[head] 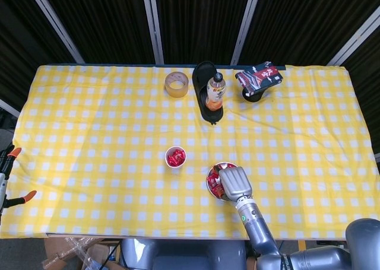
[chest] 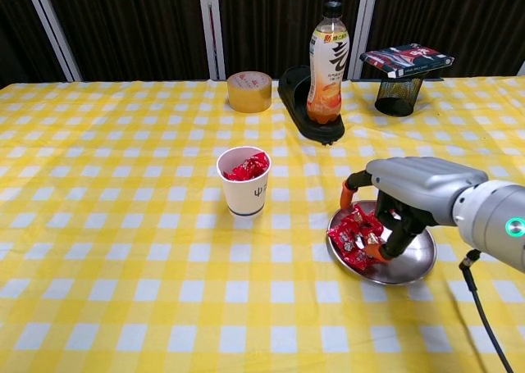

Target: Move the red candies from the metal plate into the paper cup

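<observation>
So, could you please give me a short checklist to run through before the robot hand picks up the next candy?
1. Red candies left on the metal plate: ok, a pile lies on its left part.
2. Right robot hand over the plate: ok, fingers reach down at the pile.
3. Candy already gripped: no, the fingertips are still apart.
4. Paper cup upright: ok, it stands left of the plate.
5. Room in the cup: ok, candies only part-fill it.
6. Path from plate to cup: ok, only bare cloth between.
</observation>
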### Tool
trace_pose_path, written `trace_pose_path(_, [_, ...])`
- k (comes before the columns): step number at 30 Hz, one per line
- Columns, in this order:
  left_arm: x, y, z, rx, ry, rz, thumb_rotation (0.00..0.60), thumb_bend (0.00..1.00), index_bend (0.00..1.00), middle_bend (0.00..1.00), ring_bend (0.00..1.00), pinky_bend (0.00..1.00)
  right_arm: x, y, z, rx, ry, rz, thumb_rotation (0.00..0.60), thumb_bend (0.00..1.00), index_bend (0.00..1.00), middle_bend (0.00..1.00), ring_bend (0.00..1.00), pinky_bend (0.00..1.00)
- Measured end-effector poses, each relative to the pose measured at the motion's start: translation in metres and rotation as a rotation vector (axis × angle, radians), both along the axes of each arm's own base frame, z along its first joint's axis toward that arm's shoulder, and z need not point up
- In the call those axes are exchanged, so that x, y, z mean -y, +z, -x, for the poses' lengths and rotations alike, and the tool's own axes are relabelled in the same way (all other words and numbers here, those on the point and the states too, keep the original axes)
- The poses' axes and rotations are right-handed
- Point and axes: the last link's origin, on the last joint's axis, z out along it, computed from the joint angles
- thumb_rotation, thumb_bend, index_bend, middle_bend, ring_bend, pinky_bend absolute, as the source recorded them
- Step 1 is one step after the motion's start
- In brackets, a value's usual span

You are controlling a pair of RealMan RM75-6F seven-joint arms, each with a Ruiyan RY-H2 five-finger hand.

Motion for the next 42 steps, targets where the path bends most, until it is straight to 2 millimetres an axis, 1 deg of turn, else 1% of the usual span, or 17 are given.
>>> trace_pose_path(15, [0.0, -0.001, 0.0, -0.004, 0.006, 0.0, 0.6, 0.05, 0.0, 0.0, 0.0, 0.0, 0.006, 0.001, 0.027, -0.031, -0.068, -0.001, 0.6, 0.35, 0.3, 0.89, 0.9, 0.9])
trace_pose_path(20, [0.0, -0.001, 0.0, -0.007, 0.007, 0.001, 0.6, 0.05, 0.0, 0.0, 0.0, 0.0, 0.006, -0.001, 0.028, -0.013, -0.067, -0.003, 0.6, 0.35, 0.3, 0.89, 0.9, 0.9])
trace_pose_path(26, [0.0, -0.001, 0.001, -0.006, 0.008, -0.001, 0.6, 0.05, 0.0, 0.0, 0.0, 0.0, 0.007, -0.004, 0.027, 0.006, -0.066, -0.001, 0.6, 0.35, 0.35, 0.89, 0.9, 0.9])
trace_pose_path(33, [0.0, -0.001, 0.001, -0.005, 0.009, 0.001, 0.6, 0.05, 0.0, 0.0, 0.0, 0.0, 0.009, -0.008, 0.033, 0.006, -0.082, 0.002, 0.6, 0.35, 0.37, 0.89, 0.9, 0.9])
trace_pose_path(42, [-0.001, -0.001, 0.001, -0.008, 0.011, 0.003, 0.6, 0.05, 0.0, 0.0, 0.0, 0.0, 0.011, -0.011, 0.04, 0.009, -0.104, -0.002, 0.6, 0.35, 0.43, 0.89, 0.9, 0.9])
